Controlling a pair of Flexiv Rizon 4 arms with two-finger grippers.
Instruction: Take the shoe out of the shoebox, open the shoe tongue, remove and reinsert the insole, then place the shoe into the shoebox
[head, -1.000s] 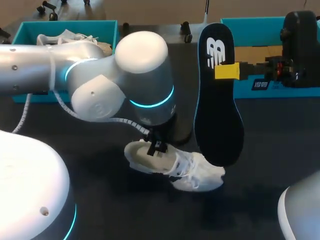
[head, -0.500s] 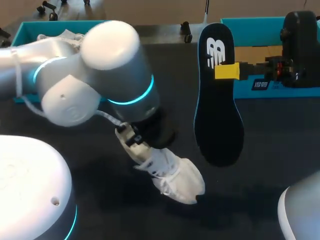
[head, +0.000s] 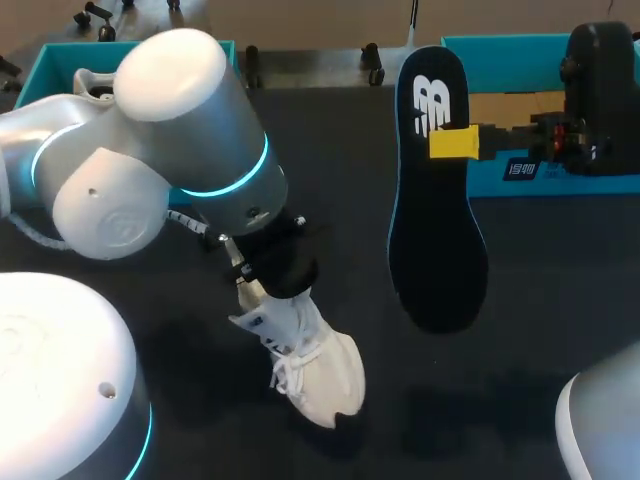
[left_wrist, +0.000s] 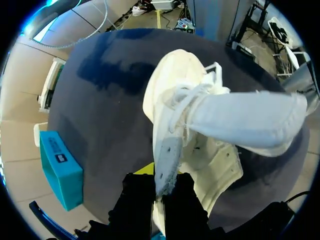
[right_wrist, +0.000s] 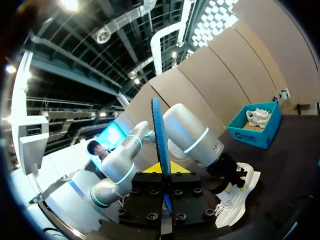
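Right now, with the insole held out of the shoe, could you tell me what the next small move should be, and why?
Probably keep the right gripper still and go on turning the shoe with the left gripper, to set it for the insole. The insole hangs upright, apart from the shoe, while the left gripper clamps the shoe's edge with the tongue folded out.

R gripper (right_wrist: 162, 172) is clamped on the insole (right_wrist: 159, 132), which stands upright, edge-on, w/ a blue rim. Beyond it, L arm (right_wrist: 195, 137) meets the top of the white shoe (right_wrist: 235, 200) near mid-table (right_wrist: 280, 165). Teal shoebox (right_wrist: 252, 134) w/ a 2nd shoe (right_wrist: 258, 116) inside sits at the table's far edge.
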